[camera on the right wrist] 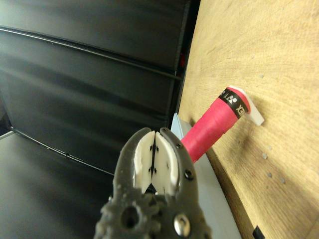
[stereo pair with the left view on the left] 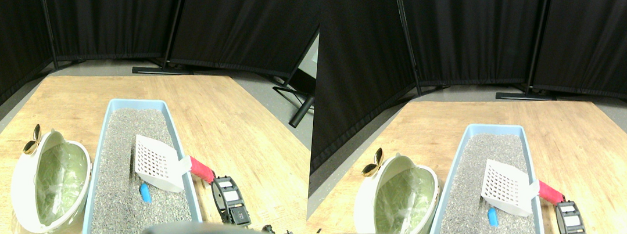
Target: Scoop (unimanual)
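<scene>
— Where's the scoop (stereo pair with the left view on the left: 157, 164)?
— Lying in the blue litter tray (stereo pair with the left view on the left: 116, 105) on the bench (stereo pair with the left view on the left: 76, 100), slotted white head over the grey litter (stereo pair with the left view on the left: 125, 139), red handle (stereo pair with the left view on the left: 202, 170) sticking out across the tray's right rim. Just beside the head, down in the litter, a small blue lump (stereo pair with the left view on the left: 145, 193).
— And the end effector (stereo pair with the left view on the left: 222, 189)?
— Clenched, white pads pressed together in the wrist view, grasping nothing. Parked near the handle's end, apart from it.
— Anything else?
— White bin (stereo pair with the left view on the left: 23, 181) with a green liner, left of the tray, touching it.

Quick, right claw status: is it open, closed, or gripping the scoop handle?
Right claw: closed and empty, beside the red scoop handle, not gripping it.
</scene>
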Controlling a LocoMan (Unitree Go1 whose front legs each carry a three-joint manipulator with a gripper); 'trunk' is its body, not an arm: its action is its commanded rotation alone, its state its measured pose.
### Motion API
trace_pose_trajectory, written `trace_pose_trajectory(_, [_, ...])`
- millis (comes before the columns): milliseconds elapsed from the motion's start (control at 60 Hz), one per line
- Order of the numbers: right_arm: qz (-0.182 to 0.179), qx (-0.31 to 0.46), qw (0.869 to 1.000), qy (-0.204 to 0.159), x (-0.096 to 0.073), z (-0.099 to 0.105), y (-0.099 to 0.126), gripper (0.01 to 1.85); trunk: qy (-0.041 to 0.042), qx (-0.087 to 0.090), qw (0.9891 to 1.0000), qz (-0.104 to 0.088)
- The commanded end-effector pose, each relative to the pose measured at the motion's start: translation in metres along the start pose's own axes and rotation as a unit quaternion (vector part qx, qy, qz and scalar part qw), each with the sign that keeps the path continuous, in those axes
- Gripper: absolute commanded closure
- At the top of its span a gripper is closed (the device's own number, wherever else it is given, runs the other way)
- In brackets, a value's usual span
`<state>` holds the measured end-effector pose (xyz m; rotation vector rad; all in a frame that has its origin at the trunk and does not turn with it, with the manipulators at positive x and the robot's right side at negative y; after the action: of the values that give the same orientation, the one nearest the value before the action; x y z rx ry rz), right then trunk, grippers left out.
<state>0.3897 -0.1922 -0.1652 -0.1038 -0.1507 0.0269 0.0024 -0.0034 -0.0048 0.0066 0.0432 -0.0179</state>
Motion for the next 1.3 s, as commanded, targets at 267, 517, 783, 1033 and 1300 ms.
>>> trace_pose_trajectory(267, [0.006, -0.001, 1.000, -0.026, 0.003, 0.008, 0.002, 1.45, -0.0002, -0.004, 1.0000, 0.003])
trace_pose_trajectory(517, [0.022, 0.065, 0.997, -0.045, 0.009, 0.007, 0.001, 1.18, 0.0050, -0.006, 1.0000, 0.001])
trace_pose_trajectory(783, [0.037, 0.132, 0.990, -0.020, 0.021, -0.004, 0.000, 0.97, 0.0088, -0.007, 0.9999, 0.002])
trace_pose_trajectory(1033, [0.043, 0.149, 0.988, -0.007, 0.032, -0.017, -0.002, 0.98, 0.0151, -0.010, 0.9998, 0.006])
trace_pose_trajectory(1300, [0.026, 0.158, 0.987, 0.028, 0.038, -0.031, -0.002, 0.99, 0.0192, -0.011, 0.9997, 0.007])
